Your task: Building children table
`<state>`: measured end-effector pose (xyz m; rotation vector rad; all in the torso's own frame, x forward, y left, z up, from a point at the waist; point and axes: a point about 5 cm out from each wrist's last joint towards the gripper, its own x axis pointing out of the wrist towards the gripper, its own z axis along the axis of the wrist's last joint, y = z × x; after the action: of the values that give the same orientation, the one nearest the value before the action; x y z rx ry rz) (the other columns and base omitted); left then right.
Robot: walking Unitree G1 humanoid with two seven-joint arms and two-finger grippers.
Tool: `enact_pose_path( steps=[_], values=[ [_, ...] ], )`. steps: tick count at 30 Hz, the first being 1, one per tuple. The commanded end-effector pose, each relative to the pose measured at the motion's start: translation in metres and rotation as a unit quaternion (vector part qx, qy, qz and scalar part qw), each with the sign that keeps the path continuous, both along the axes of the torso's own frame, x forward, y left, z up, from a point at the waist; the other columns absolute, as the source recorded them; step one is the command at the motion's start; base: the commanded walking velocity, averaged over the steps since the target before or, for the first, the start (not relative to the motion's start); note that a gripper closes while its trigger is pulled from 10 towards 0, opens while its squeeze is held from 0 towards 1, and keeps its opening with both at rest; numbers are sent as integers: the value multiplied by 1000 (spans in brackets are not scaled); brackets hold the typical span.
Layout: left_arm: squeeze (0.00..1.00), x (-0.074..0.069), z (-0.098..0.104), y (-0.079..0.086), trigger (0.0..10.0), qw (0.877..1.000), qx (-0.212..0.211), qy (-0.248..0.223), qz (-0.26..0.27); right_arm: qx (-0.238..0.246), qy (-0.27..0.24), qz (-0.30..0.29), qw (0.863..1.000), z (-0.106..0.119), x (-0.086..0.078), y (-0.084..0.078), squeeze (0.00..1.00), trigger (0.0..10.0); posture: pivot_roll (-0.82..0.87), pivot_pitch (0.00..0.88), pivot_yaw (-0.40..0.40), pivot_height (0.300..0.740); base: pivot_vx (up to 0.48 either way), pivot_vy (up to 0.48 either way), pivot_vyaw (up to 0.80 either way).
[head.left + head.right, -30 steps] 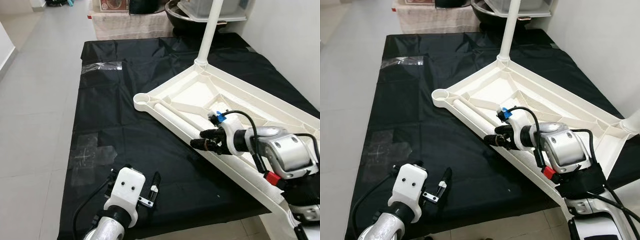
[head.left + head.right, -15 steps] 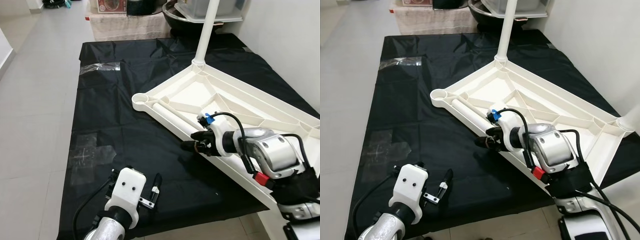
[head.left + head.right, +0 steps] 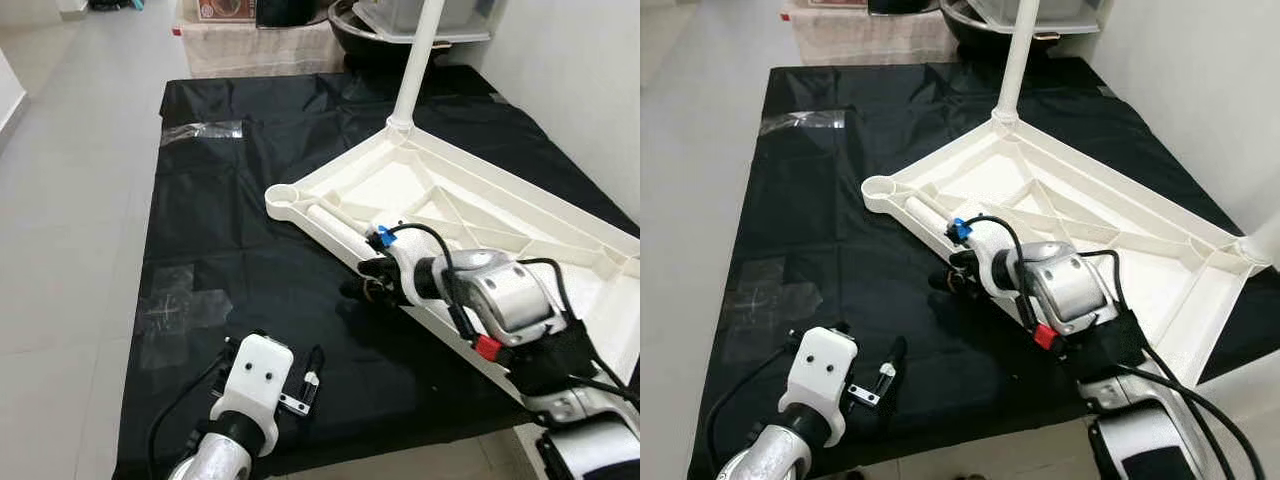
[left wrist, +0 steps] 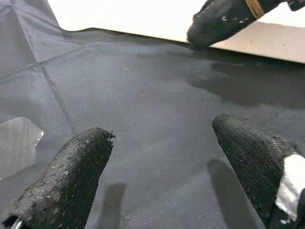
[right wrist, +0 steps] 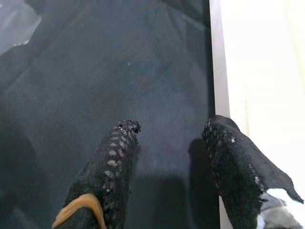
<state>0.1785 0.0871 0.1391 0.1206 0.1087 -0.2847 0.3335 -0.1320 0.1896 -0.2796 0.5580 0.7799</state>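
Comparing against the frame one second back: the right gripper has slid along the near rim of the white plastic table top toward frame centre, from mid-right to just below the loose leg. The left gripper is unchanged at lower left of centre.

Counts:
- One upturned white table top, lying underside-up on the black plastic sheet covering a table, occupying the centre-right of the head views.
- One white tubular leg standing upright in the far corner socket, upper centre-right.
- One loose white tubular leg lying inside the top along the near rim, just beside the empty round corner socket.
- Two patches of clear tape on the sheet: one at mid-left, one at upper left.

Jaws:
- Right gripper: fingers parted narrowly, holding nothing; wrist view shows one finger over the sheet, the other at the table top's edge.
- Left gripper: fingers spread wide, empty, hovering low over the black sheet.
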Motion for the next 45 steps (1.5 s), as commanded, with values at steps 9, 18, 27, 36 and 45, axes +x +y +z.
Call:
enact_pose_path(
  steps=[9, 18, 27, 36, 45],
  values=[
    [0, -3, -3, -1, 10000, 1000, 2, 11, -1, 64, -51, -55, 995, 30, 24, 1, 0, 10000, 98, 164, -91, 740, 0, 0, 0],
    [0, -3, -3, -1, 10000, 1000, 4, 11, -1, 10, -5, -61, 998, 1, 19, -4, 0, 10000, 99, 165, -88, 740, 0, 0, 0],
    [0, -3, -4, 0, 10000, 1000, 7, 12, -1, -23, 13, -37, 999, -9, 14, -8, 0, 10000, 98, 159, -85, 740, 0, 0, 0],
    [0, -3, -4, 0, 10000, 1000, 10, 11, -2, -100, 31, -6, 994, -31, 7, -17, 0, 10000, 100, 145, -84, 740, 0, 0, 0],
    [0, -3, -5, -2, 10000, 1000, 11, 9, -2, -152, 37, 70, 985, -35, 5, -30, 0, 0, 98, 127, -90, 740, 0, 0, 0]
  ],
)
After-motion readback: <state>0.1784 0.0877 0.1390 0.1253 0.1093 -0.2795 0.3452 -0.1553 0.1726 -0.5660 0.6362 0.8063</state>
